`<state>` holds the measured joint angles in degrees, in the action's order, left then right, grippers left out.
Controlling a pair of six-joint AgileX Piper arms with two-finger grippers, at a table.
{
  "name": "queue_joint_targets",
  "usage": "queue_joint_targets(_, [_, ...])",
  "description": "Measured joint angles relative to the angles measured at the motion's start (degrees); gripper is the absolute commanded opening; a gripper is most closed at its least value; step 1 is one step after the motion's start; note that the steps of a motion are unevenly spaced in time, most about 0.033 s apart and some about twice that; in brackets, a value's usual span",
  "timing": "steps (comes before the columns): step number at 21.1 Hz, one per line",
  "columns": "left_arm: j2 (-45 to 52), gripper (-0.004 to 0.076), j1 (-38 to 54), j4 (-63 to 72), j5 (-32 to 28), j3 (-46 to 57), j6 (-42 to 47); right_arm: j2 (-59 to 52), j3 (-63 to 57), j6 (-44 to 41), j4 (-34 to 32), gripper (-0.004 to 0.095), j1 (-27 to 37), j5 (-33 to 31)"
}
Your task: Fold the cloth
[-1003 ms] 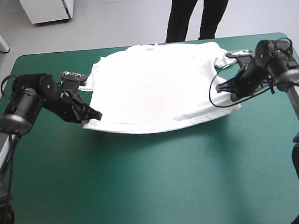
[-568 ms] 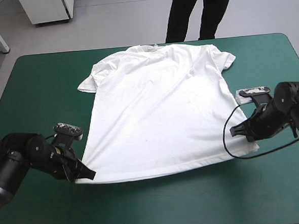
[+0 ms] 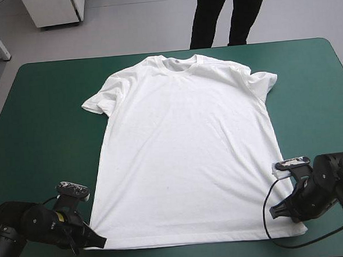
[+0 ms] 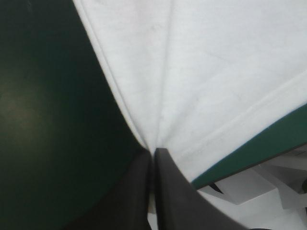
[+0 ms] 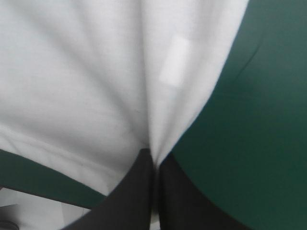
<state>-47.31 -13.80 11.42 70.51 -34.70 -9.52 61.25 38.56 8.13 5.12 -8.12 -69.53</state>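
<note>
On the teal-green cover (image 3: 42,113), flat T-shirt (image 3: 185,157), 2 near hem corners in closed left hand (image 3: 100,242) and right hand (image 3: 274,211).

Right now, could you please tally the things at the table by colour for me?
White: 1, the T-shirt, spread flat.
Black: 2, the left gripper and the right gripper, each shut on a hem corner.
Teal-green: 1, the table cover.
Total: 4.

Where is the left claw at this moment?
In the high view, the left claw is on the left side, near the front edge of the table, shut on the bottom corner of the T-shirt.
</note>
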Motion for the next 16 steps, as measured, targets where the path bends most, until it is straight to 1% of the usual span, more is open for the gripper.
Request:
queue_joint_targets(6, [1.3, -0.0006, 0.0, 1.5, -0.4, 3.5, 0.9, -3.0, -3.7, -0.6, 0.1, -0.0016, -0.2, 0.1])
queue_joint_targets(8, [1.3, 0.0020, 0.0, 1.3, -0.4, 4.2, 1.9, -3.0, -4.5, -1.0, 0.1, 0.0005, -0.2, 0.1])
queue_joint_targets(10, [1.4, 0.0164, 0.0, 1.2, -0.4, 4.2, 1.9, -3.0, -4.7, -0.9, 0.1, 0.0114, -0.2, 0.1])
queue_joint_targets(11, [1.4, 0.0209, 0.0, 1.2, -0.4, 4.0, 1.9, -3.1, -4.4, -0.8, 0.1, 0.0161, -0.2, 0.1])
queue_joint_targets(13, [1.4, 0.0326, 0.0, 1.4, -0.3, 3.2, 1.9, -3.1, -3.5, -0.7, 0.1, 0.0258, -0.2, 0.1])
queue_joint_targets(14, [1.5, 0.0377, 0.0, 1.4, -0.3, 2.7, 1.9, -3.1, -2.8, -0.7, 0.1, 0.0318, -0.2, 0.1])
queue_joint_targets(16, [1.5, 0.0438, 0.0, 1.4, -0.2, 1.4, 1.9, -3.1, -1.3, -0.7, 0.1, 0.0428, -0.2, 0.0])
